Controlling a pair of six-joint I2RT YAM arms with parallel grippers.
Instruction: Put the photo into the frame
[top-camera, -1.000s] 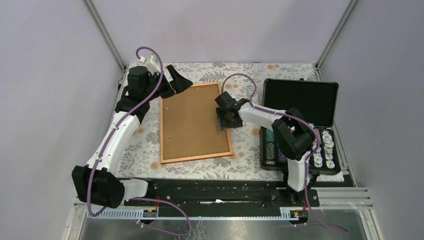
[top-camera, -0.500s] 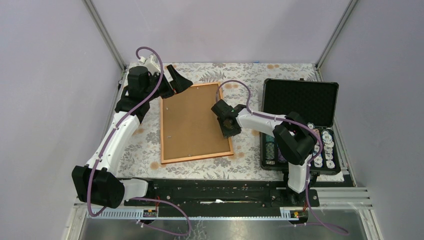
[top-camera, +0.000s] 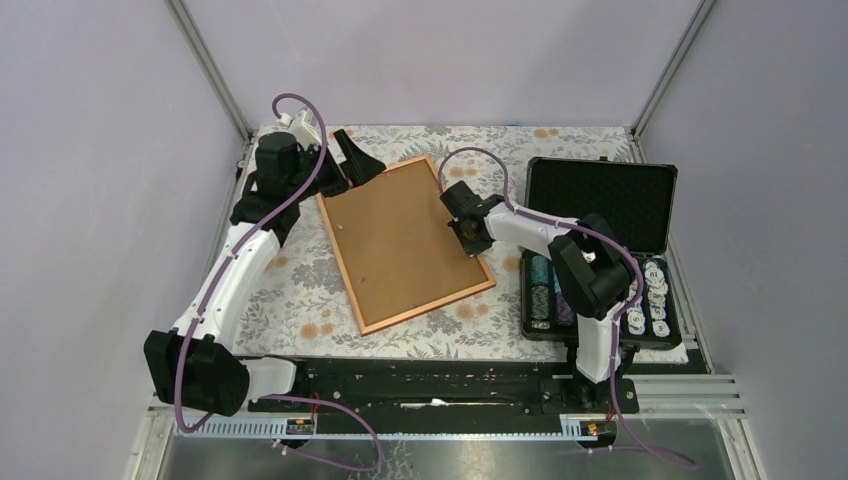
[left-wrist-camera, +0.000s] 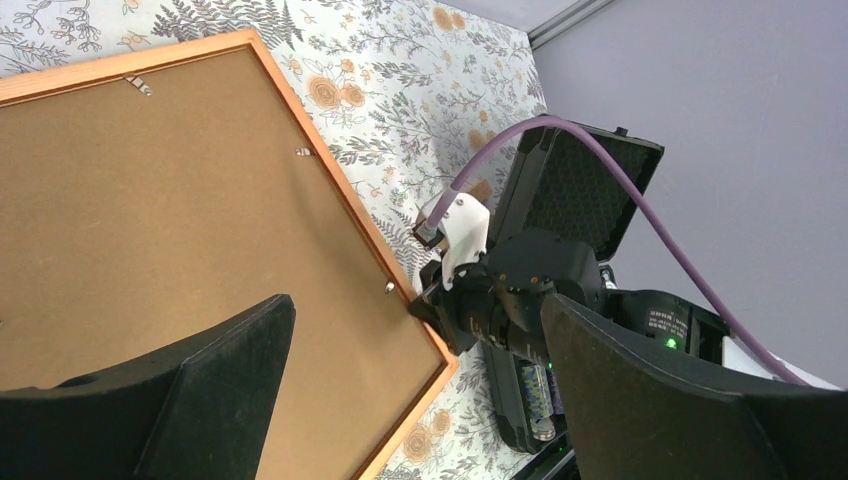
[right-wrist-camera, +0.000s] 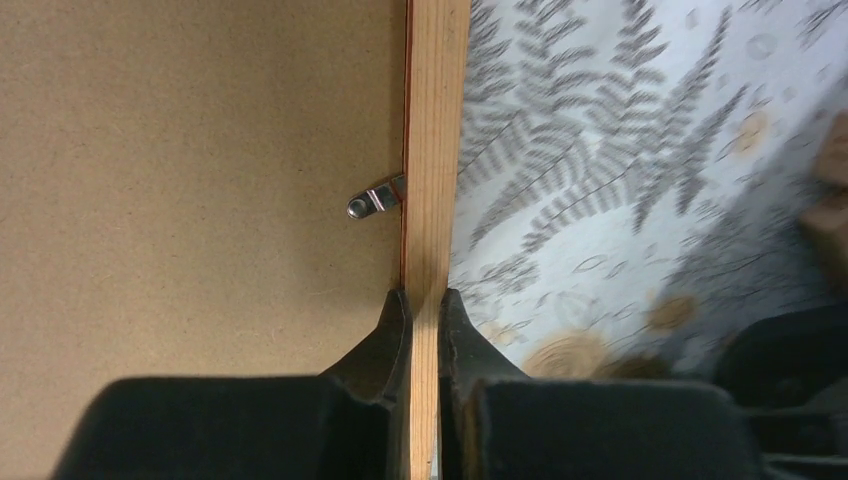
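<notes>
A big table with a white cloth full of grey leaves and orange flowers (top-camera: 300, 290) lies under both arms.

On the cloth, a little left of the middle, lies the thin orange-brown wooden picture frame (top-camera: 430, 307). It is flat and back side up. Its long way runs from about 11 o'clock to 5 o'clock. A plain brown backing board (top-camera: 405, 240) sits inside it.

At 3 o'clock on the table is a black case with its lid standing open (top-camera: 600, 205). The lid has dark foam inside. The low part holds rows of round chips (top-camera: 655, 290), white ones on the right and blue-green ones on the left. The case is near the frame's right corner but does not touch it.

The left gripper (top-camera: 362, 160) is at 11 o'clock, right by the frame's far left corner. Its two fingers are spread wide, with nothing between them.

The right gripper (right-wrist-camera: 424, 298) pinches the frame's long side at 3 o'clock. Its fingers are almost together, one on the board side of the wood strip and one on the cloth side.

A small shiny metal clip (right-wrist-camera: 375, 198) sticks out from the wood onto the board, just past the fingers.
</notes>
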